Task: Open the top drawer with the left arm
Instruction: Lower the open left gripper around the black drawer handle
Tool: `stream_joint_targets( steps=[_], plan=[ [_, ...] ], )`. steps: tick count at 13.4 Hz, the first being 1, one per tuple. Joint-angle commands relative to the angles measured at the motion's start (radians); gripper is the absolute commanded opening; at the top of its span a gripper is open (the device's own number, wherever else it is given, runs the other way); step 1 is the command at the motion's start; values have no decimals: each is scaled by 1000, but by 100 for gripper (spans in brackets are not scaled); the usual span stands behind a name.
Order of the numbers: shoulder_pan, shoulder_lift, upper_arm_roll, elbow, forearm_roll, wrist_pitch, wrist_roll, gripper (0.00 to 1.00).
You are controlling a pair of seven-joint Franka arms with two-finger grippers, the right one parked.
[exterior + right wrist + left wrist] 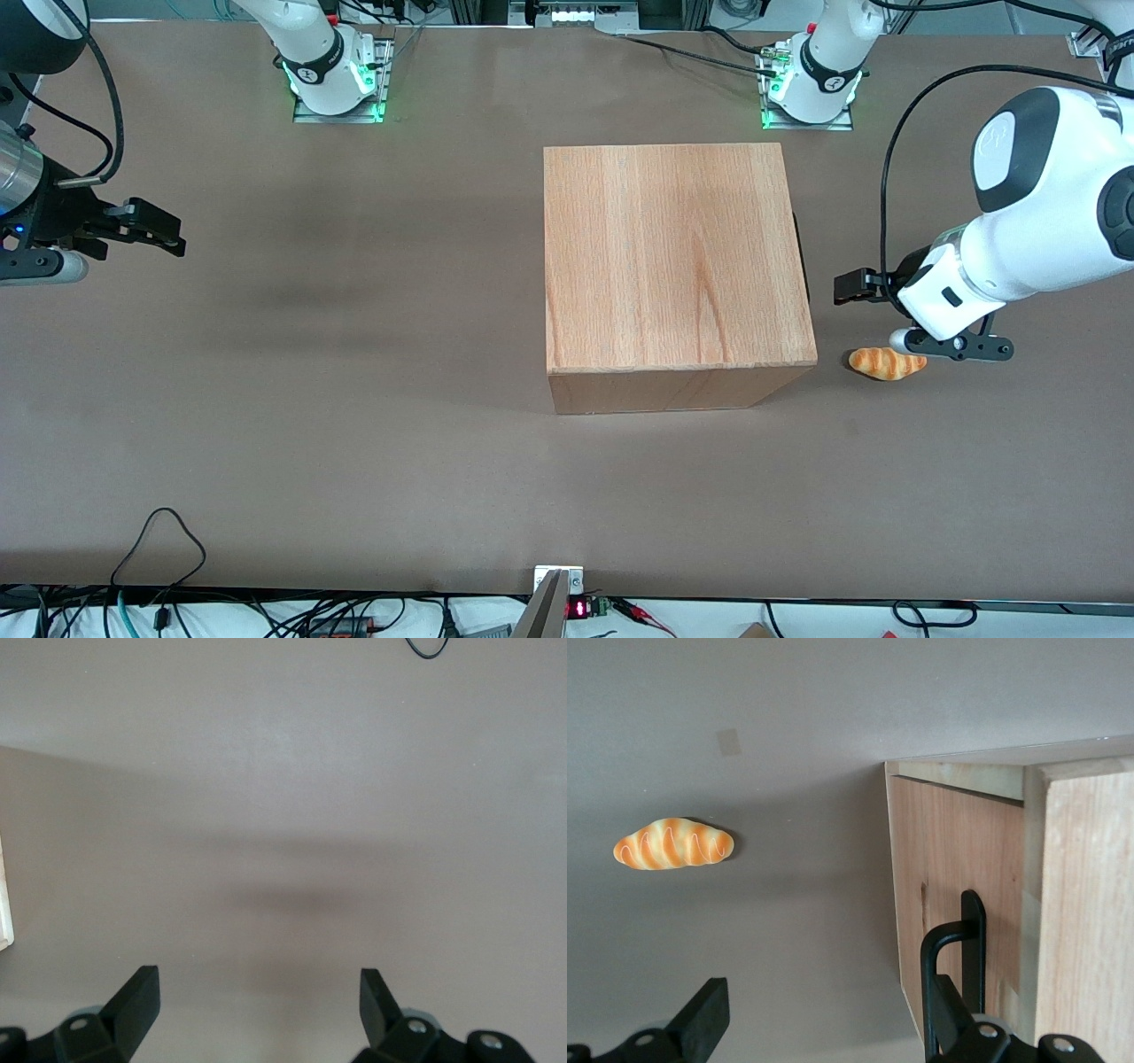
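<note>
The wooden box [673, 266] stands mid-table. Its drawer face is turned toward the working arm's end of the table. In the left wrist view the top drawer's wooden front panel [948, 850] sits flush with the box, and its slim black bar handle [972, 939] runs along it. The handle shows as a dark sliver at the box's edge in the front view [799, 252]. The left arm [1036, 221] holds its gripper [843, 290] just in front of that face, a short gap away. The gripper [824, 1019] is open and empty, with one finger [948, 1010] right by the handle and the other [702, 1019] over bare table.
A toy croissant [886, 362] lies on the brown table [354, 399] under the left arm's wrist, nearer the front camera than the gripper; it also shows in the left wrist view [673, 843]. Cables run along the table's edges.
</note>
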Motion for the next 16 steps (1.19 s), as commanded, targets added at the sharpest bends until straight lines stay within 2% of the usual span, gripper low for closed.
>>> stream_joint_targets(
  steps=[1, 5, 16],
  plan=[
    [-9, 47, 7, 37, -42, -8, -10, 100],
    [-1, 58, 7, 31, -113, -9, -10, 100],
    [-4, 93, 9, 8, -84, -29, 1, 100]
  ],
)
